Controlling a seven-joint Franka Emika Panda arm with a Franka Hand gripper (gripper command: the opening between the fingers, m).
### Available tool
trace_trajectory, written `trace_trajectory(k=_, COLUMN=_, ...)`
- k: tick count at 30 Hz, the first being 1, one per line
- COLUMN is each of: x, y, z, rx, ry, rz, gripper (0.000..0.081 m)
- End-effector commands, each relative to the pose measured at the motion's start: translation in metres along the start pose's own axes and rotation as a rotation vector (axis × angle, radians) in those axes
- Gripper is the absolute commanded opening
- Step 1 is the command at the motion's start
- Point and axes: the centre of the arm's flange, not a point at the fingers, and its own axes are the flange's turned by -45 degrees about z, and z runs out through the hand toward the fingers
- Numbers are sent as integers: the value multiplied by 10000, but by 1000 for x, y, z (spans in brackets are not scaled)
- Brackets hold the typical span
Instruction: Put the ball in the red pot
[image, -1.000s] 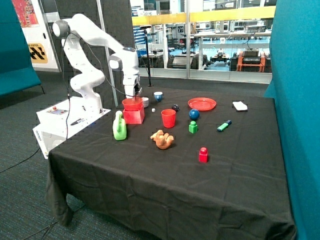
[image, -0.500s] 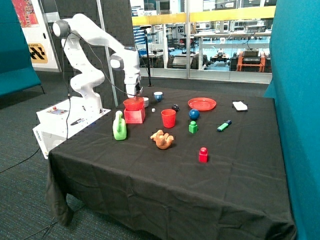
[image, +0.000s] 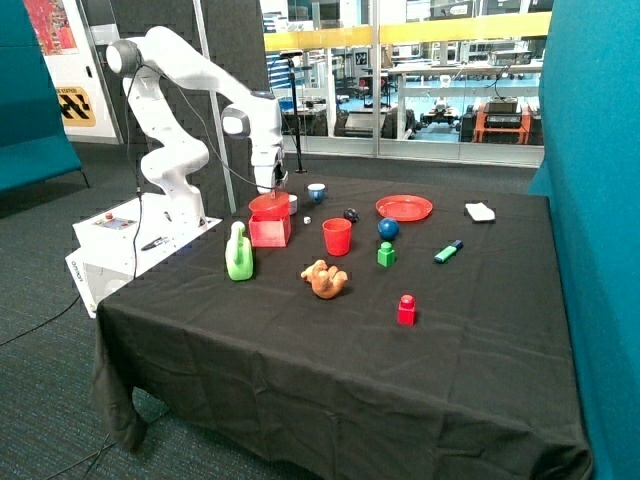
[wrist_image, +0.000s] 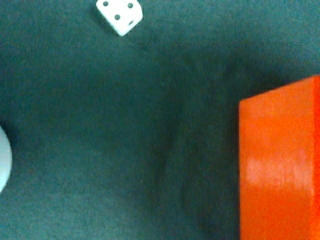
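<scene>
On the black worktop (image: 300, 370), the red pot (image: 269, 222) stands at the far left, directly below the claw (image: 277, 184). Whether the claw is open or closed cannot be determined. The ball (image: 388, 229) rests on the cloth well to the right of the pot, between the red cup (image: 337, 237) and the red plate (image: 404, 208), just behind the green block (image: 386, 254). In the wrist view, the pot's wall and a white die (wrist_image: 119, 16) are visible.
</scene>
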Motion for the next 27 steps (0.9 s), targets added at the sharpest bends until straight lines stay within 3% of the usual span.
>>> trace_trajectory(k=1, x=5, y=5, z=-14, rx=25, ry=-42, rz=21, gripper=0)
trace_trajectory(k=27, x=23, y=20, z=-52, rx=24, ry=-42, rz=123, gripper=0)
